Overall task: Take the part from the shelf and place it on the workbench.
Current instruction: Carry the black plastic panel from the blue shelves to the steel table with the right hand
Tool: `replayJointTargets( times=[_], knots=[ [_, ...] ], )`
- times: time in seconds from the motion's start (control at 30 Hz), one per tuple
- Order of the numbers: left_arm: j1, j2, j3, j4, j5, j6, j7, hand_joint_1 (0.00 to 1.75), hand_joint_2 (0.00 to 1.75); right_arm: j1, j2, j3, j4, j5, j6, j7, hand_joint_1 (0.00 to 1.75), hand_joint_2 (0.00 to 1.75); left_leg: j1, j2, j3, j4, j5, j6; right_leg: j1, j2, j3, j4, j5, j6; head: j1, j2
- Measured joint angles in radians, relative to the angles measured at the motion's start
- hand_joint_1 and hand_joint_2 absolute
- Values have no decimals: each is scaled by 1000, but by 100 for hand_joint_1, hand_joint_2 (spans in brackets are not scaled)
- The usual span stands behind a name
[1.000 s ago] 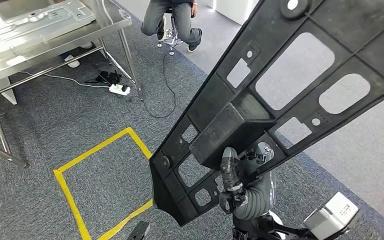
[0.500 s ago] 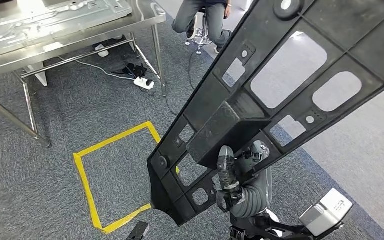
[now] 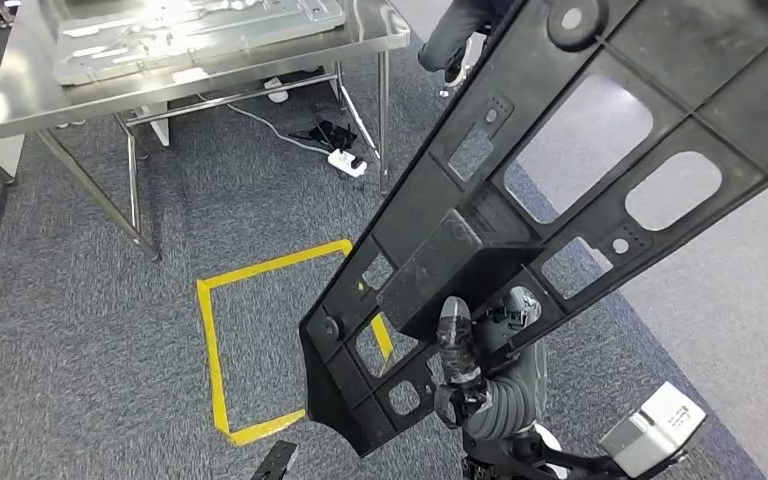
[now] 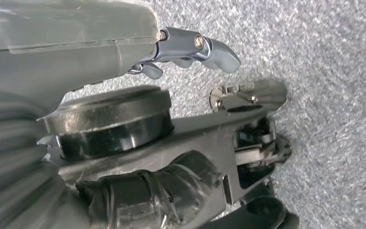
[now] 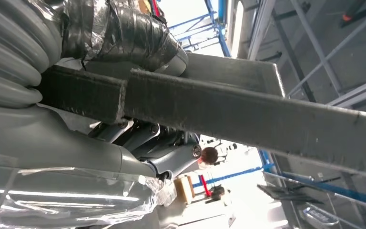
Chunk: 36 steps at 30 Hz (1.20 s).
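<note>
Head view: the part (image 3: 560, 190), a long black plastic frame with cut-out windows, runs on a slant from about 7 o'clock near the lower middle up to the corner at 1 o'clock. It is held clear of the floor. The right hand (image 3: 475, 350) sits under its lower section at about 6 o'clock, with a taped thumb up against a boxy block on the part and its fingers wrapped round a rib of the frame. The steel bench (image 3: 20, 100) stands at 11 o'clock, well apart from the part, with a pale metal panel (image 3: 190, 30) lying on its top. On the grey carpet between them lies a square of yellow tape (image 3: 260, 270), partly hidden by the part's lower end. A white power strip (image 3: 347, 162) with cables lies by the bench leg, and a person's legs (image 3: 455, 35) show at 12 o'clock.

Left wrist view: the left hand (image 4: 190, 47) hangs over grey carpet with nothing in it; its grey fingers are stretched out rather than curled in.

Right wrist view: a thick black bar of the part crosses from 9 o'clock to 3 o'clock. The right hand's taped thumb (image 5: 124, 33) presses on one face and its fingers (image 5: 171, 148) close on the other, so the hand is clamped on the part.
</note>
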Motion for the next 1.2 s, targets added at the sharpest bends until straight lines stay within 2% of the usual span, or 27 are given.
replayJointTargets(
  times=[0.03,0.07,0.13,0.17,0.2,0.23,0.27,0.33,0.4,0.43,0.5,0.53,0.57,0.6,0.63,0.67,0.7,0.73,0.77,0.8,0.87,0.93,1.0,1.03,1.1,1.13,1.2],
  knots=[
    [1,0,0,0,-1,0,3,0,175,-1,0,0,0,2,0,0,175,175,-1,16,-5,9,-5,-5,0,-10,4,-5,2,-7,-2,0],
    [1,0,-1,0,-2,0,7,0,175,-1,1,0,0,4,0,0,175,175,-1,42,-18,36,-20,-10,-2,-23,9,-10,4,-12,-5,0],
    [-3,0,-1,0,-4,0,16,0,175,0,1,0,1,9,1,0,175,175,-1,97,-70,141,-70,-19,0,-49,15,-14,2,-21,-11,0],
    [-5,0,-2,0,-5,0,20,0,175,0,1,0,2,11,1,1,175,175,1,109,-101,199,-93,-22,2,-64,16,-14,0,-24,-11,0],
    [-5,0,-2,0,-6,0,23,0,175,1,1,0,3,12,1,1,175,175,3,114,-122,238,-103,-24,4,-78,18,-14,-3,-26,-11,0],
    [-5,0,-2,0,-6,0,26,0,175,1,1,0,4,14,1,2,175,175,4,117,-126,244,-95,-25,4,-91,19,-13,-5,-26,-11,0],
    [-5,1,-2,0,-6,0,28,0,175,1,1,0,5,17,1,2,175,175,4,122,-111,213,-73,-24,5,-103,22,-13,-7,-25,-11,0],
    [-5,1,-4,0,-7,0,31,0,175,1,1,0,5,21,1,3,175,175,-1,153,-43,87,-17,-17,6,-125,30,-13,-14,-21,-11,0],
    [-7,1,-6,0,-7,0,33,0,175,0,1,0,5,25,1,3,175,175,-11,181,2,3,3,-5,10,-143,35,-14,-20,-12,-10,0],
    [-7,1,-7,0,-7,0,33,0,175,0,1,0,5,25,1,3,175,175,-15,184,5,-6,-1,1,12,-151,37,-16,-22,-8,-10,0],
    [-5,2,-8,0,-7,0,34,0,175,0,2,0,5,26,1,4,175,175,-15,161,8,-14,3,10,13,-163,45,-23,-25,4,-10,0],
    [-4,2,-9,0,-7,0,34,0,175,-1,3,0,5,26,1,4,175,175,-12,151,13,-20,5,15,12,-154,48,-20,-31,9,-9,0],
    [-4,2,-9,0,-7,0,34,0,175,-2,3,0,5,27,0,4,175,175,-9,140,19,-27,8,21,10,-135,42,0,-47,13,-7,0],
    [-5,2,-10,0,-7,0,35,0,175,-2,3,0,5,27,0,3,175,175,-6,131,24,-33,10,27,8,-108,24,43,-71,16,-4,0],
    [-6,2,-10,0,-7,0,35,0,175,-1,3,0,6,27,0,3,175,175,-6,121,26,-34,10,30,6,-81,-7,107,-102,17,-1,0],
    [-7,1,-10,0,-7,0,35,0,175,1,3,0,6,27,0,3,175,175,-6,110,26,-34,10,33,6,-65,-46,179,-130,18,1,0],
    [-7,1,-10,0,-7,0,35,0,175,3,2,0,6,27,0,4,175,175,-7,98,26,-34,9,34,6,-58,-79,236,-144,19,3,0],
    [-6,1,-11,0,-7,0,35,0,175,4,2,0,6,27,-1,4,175,175,-7,86,27,-33,8,35,5,-55,-100,262,-141,20,3,0],
    [-6,1,-13,0,-7,0,35,0,175,5,2,0,7,27,-1,4,175,175,-6,71,27,-31,7,34,4,-53,-101,247,-116,22,3,0],
    [-5,1,-15,0,-7,-1,35,0,175,5,2,0,7,28,-1,4,175,175,-5,57,28,-28,5,32,1,-48,-83,195,-76,23,4,0],
    [-6,1,-18,0,-8,-1,35,0,175,5,2,0,7,29,-1,4,175,175,-4,30,23,-15,-1,23,-7,-10,-30,61,-14,24,4,0],
    [-7,1,-19,0,-9,-3,36,0,175,5,2,0,7,32,-1,3,175,175,-3,9,14,-5,-5,10,-8,19,-4,2,0,19,5,0],
    [-6,2,-22,0,-9,-7,40,0,175,4,3,0,8,27,-1,-5,175,175,1,-6,8,-7,-3,-3,-4,7,0,-2,0,6,5,0],
    [-4,2,-24,0,-8,-11,42,0,175,4,4,0,8,17,-1,-13,175,175,2,6,6,-3,-6,-8,-3,-2,3,-5,2,-1,5,0],
    [-3,2,-25,0,-4,-19,44,0,175,3,6,0,5,-16,0,-38,175,175,1,57,-19,49,-35,-16,-4,-19,11,-14,5,-15,-1,0],
    [-5,2,-25,0,-2,-24,44,0,175,4,7,0,3,-31,0,-48,175,175,0,88,-45,103,-60,-19,-2,-27,15,-16,4,-19,-4,0],
    [-8,3,-25,0,1,-30,42,0,175,6,7,0,0,-49,0,-58,175,175,2,111,-107,222,-103,-25,2,-43,17,-16,-1,-24,-6,0]
  ],
)
